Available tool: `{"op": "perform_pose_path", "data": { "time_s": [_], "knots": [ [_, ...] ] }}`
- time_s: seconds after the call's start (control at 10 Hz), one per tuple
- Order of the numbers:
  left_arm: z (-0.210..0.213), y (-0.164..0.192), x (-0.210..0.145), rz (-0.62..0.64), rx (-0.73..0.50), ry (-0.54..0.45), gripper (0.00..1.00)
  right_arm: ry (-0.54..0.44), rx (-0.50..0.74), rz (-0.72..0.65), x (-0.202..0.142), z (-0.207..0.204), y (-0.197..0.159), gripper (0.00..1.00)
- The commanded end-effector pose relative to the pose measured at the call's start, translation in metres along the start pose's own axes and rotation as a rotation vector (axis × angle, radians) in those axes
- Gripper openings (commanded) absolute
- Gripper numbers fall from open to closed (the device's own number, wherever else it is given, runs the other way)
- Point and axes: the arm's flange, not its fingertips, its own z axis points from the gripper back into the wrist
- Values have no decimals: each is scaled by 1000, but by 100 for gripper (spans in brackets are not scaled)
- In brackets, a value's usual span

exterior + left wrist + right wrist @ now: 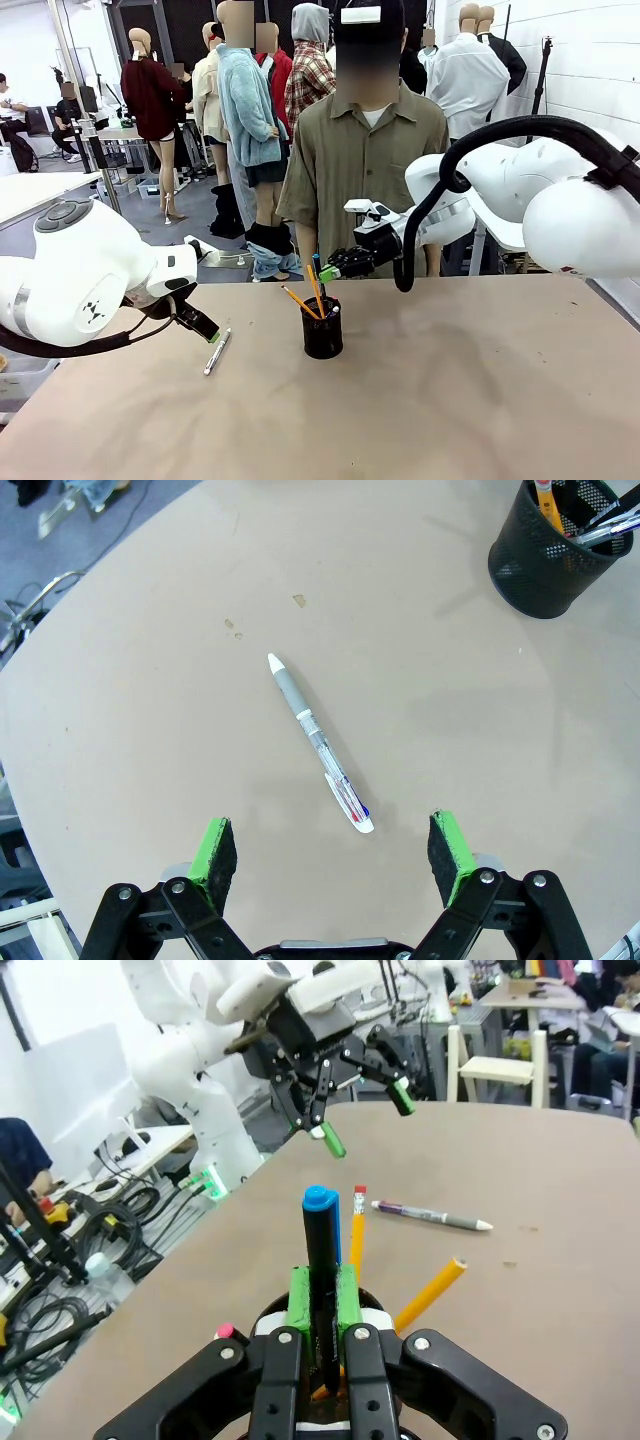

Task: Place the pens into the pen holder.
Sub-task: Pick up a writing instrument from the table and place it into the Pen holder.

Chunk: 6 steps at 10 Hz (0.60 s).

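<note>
**One pen on the table, one gripped over the cup**

The pen holder (322, 328) – a small black wire-mesh cup – stands near the middle of the tan table (480, 400). Two yellow-orange pencils (300, 302) lean in it, one showing a red eraser end, the other tilted further out.

The right hand (330, 270) is clenched on the dark blue pen (320, 1250), its green pads pressed to either side of the barrel. The pen stands nearly upright, its bright blue top above the fingers, right over the cup's mouth.

The white pen (318, 742) lies flat on the table, well apart from the holder – white tip, grey grip, clear barrel with red and blue inside. The left hand (335, 855) hangs over it, released, jaws spread wide and touching nothing.
</note>
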Motion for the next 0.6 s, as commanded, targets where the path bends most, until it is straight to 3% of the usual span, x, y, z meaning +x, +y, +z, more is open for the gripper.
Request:
{"op": "perform_pose_path", "data": {
  "time_s": [0.0,0.2,0.3,0.5],
  "knots": [
    [1,2,-1,5,-1,-2,100,29,36,-18,1,2,-15,0],
    [1,2,-1,5,-1,-2,100,44,64,-27,0,-1,-17,0],
    [1,2,-1,5,-1,-2,100,47,67,-25,0,-2,-17,5],
    [1,2,-1,5,-1,-2,100,55,72,-26,1,-2,-17,42]
  ]
}}
